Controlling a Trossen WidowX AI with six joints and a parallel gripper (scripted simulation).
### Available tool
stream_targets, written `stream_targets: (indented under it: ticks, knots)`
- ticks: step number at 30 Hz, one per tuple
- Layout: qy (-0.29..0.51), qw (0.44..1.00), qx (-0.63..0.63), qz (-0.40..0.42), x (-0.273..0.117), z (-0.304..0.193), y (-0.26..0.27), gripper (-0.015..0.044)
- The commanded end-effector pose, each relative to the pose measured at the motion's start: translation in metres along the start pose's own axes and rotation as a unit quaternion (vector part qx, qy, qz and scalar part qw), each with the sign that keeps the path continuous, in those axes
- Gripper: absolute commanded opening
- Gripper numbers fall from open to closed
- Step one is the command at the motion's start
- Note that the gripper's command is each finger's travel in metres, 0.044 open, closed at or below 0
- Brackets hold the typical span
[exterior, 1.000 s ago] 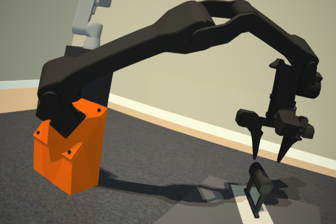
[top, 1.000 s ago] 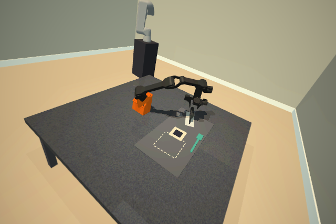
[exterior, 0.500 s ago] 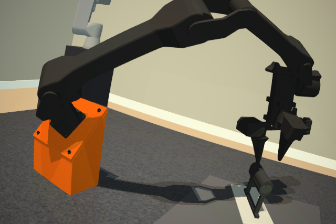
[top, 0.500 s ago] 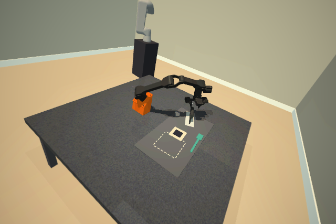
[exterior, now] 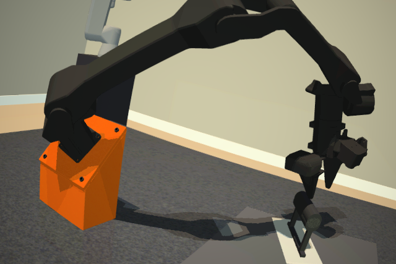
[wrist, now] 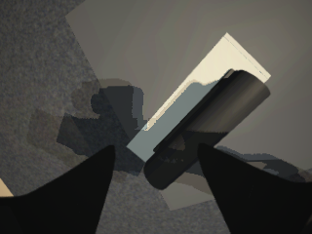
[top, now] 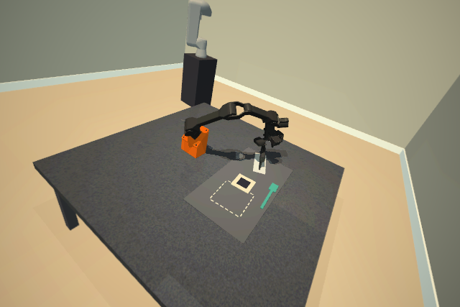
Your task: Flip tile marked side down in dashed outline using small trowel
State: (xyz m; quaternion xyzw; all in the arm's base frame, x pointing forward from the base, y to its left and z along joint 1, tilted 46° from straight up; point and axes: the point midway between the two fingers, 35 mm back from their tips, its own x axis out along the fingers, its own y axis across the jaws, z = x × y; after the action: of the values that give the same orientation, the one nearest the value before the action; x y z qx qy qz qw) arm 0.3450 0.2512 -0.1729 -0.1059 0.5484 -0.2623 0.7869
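Observation:
A trowel [top: 261, 159] [exterior: 307, 211] [wrist: 210, 129] with a thick dark handle lies blade down; its pale flat blade rests on the mat [top: 243, 231] [exterior: 351, 248]. The tile [top: 244, 182], pale with a dark square mark, lies marked side up. It overlaps the upper right edge of the dashed outline [top: 239, 216]. My gripper [exterior: 319, 192] [wrist: 157, 149] is open and empty just above the handle. In the wrist view the handle runs diagonally between and beyond the fingertips. Neither tile nor outline shows in the wrist view.
A teal spatula-shaped tool [top: 267, 196] lies near the mat's right edge. The orange arm base [top: 194, 144] [exterior: 96, 200] stands at the back left of the table [top: 141, 203]. A pale second arm [top: 192, 23] [exterior: 99, 5] stands on a dark pedestal [top: 196, 80] behind the table.

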Motion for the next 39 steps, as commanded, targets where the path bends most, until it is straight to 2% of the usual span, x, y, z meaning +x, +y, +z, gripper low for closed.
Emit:
stream_targets:
  ticks: [1, 20, 39]
  knots:
    - [-0.002, 0.999, -0.033, 0.011, 0.0015, -0.0013, 0.0018, 0.03]
    - [-0.042, 0.973, -0.218, 0.062, 0.0061, -0.0009, 0.0085, 0.03]
    - [-0.096, 0.92, -0.372, 0.08, 0.0086, 0.0002, 0.0073, 0.03]
